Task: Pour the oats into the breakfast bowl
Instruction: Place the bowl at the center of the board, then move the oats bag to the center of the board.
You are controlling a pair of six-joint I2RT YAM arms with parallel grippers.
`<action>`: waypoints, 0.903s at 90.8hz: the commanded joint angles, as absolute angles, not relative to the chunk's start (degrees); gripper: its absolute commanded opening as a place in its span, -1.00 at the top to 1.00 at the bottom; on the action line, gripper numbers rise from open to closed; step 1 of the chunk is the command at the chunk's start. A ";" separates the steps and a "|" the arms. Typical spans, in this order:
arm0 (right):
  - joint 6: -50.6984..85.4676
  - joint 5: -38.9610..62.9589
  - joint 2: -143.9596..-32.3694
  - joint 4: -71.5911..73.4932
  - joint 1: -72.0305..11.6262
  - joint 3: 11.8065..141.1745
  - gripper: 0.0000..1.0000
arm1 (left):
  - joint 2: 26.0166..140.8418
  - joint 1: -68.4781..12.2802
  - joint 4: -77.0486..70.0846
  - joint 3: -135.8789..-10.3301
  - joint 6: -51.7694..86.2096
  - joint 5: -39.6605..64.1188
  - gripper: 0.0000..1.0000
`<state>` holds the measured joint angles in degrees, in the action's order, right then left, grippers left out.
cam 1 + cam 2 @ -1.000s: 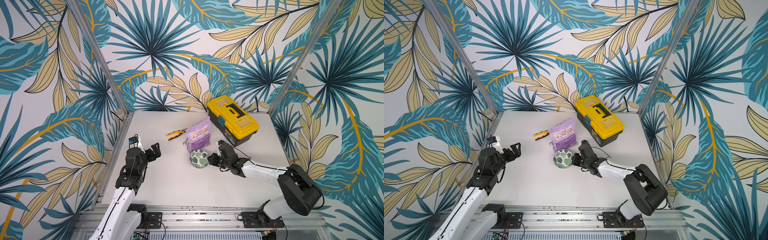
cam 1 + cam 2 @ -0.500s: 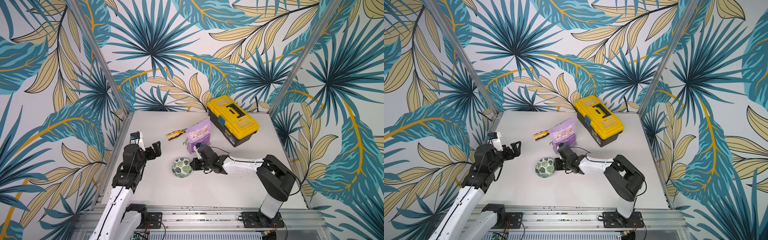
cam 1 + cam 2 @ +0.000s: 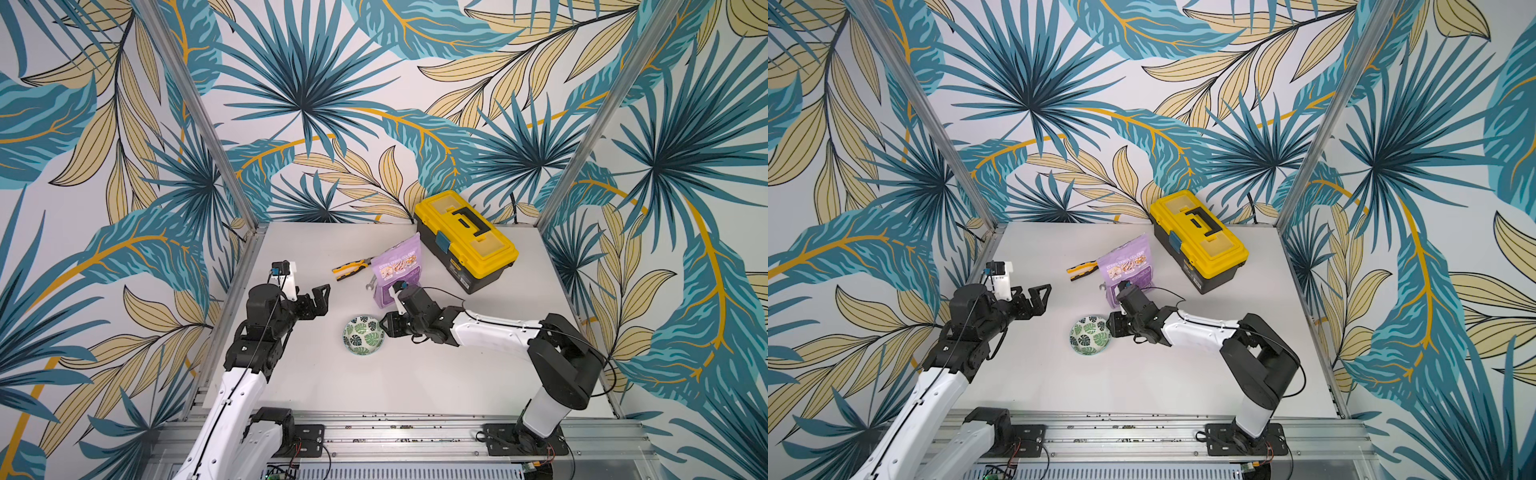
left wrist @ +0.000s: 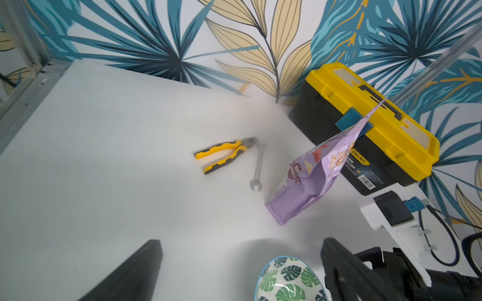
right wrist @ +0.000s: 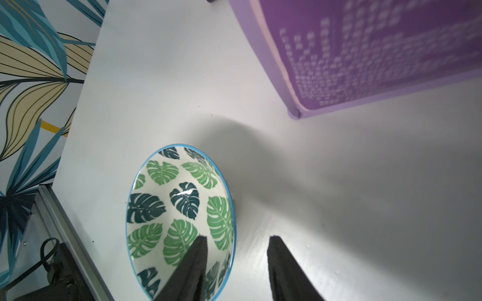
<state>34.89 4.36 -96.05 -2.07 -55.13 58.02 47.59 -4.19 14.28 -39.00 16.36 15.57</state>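
- Lilac-purple printed film, the stand-up pouch [image 3: 397,270] with food photos on its front sits on its folded base near the middle of the pale grey table [image 3: 415,395]. It tilts back toward the toolbox, and I cannot tell whether the two touch. The oats inside are hidden.
- It will probably handle as light and soft-walled. The film looks slick, a hard pinch would crumple it, and the loose flakes should shift once it tips.
- The best hold is likely a flat pinch across a side edge in the upper half, below the top seam, leaving the mouth free. Whether that mouth is already open cannot be made out.
- The small round white bowl [image 3: 363,336], with green leaf prints and a pale blue rim, stands empty in front of the pouch, near it but apart. It looks glazed — hard, slippery and easily chipped.
- The right gripper [image 5: 238,237] has its jaws parted astride the bowl's rim, one finger above the inside and one outside, clamping nothing.
- The left gripper [image 3: 320,299] is spread wide and empty, off to the bowl's left.
- Yellow-handled pliers [image 4: 224,153] and a steel wrench [image 4: 258,166] lie beside the pouch, and a yellow-and-black toolbox [image 3: 465,241] stands behind it.
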 commanded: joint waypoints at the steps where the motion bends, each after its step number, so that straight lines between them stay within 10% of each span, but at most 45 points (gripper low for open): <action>1: 31.89 0.12 -89.70 -4.46 -53.08 57.33 0.02 | 51.74 -8.18 11.50 -43.52 11.16 22.13 -1.00; 43: 28.66 5.27 -69.53 -8.10 -35.03 48.40 -0.24 | 82.93 -19.28 7.12 -64.57 2.91 24.46 -0.78; 82: 28.30 7.07 -66.23 -9.15 -30.59 44.10 -0.24 | 95.94 -21.31 12.75 -76.43 -0.57 27.47 0.37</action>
